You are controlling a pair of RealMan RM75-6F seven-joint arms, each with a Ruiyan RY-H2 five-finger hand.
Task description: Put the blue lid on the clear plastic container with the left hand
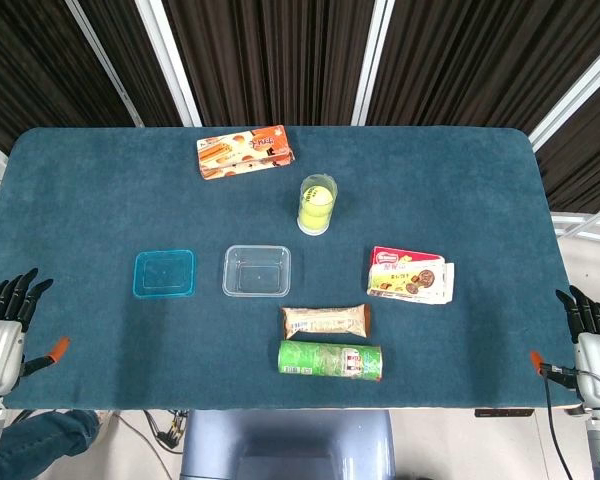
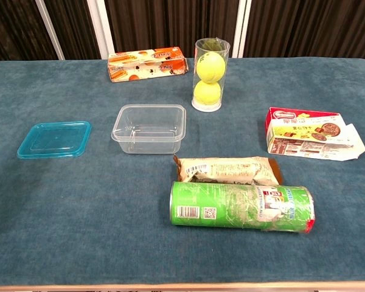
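Table (image 1: 100,190) is covered in teal cloth, clear plastic container (image 1: 257,271) sits mid-table, lidless, blue lid (image 1: 164,273) lying flat just left of it. Left hand (image 1: 5,330) and right hand (image 1: 592,335) hang off the near corners, fingers spread, holding nothing.

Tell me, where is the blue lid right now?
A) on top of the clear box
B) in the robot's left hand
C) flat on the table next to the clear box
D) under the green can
C: the blue lid lies flat on the table, apart from the open clear plastic container, and no hand touches it.
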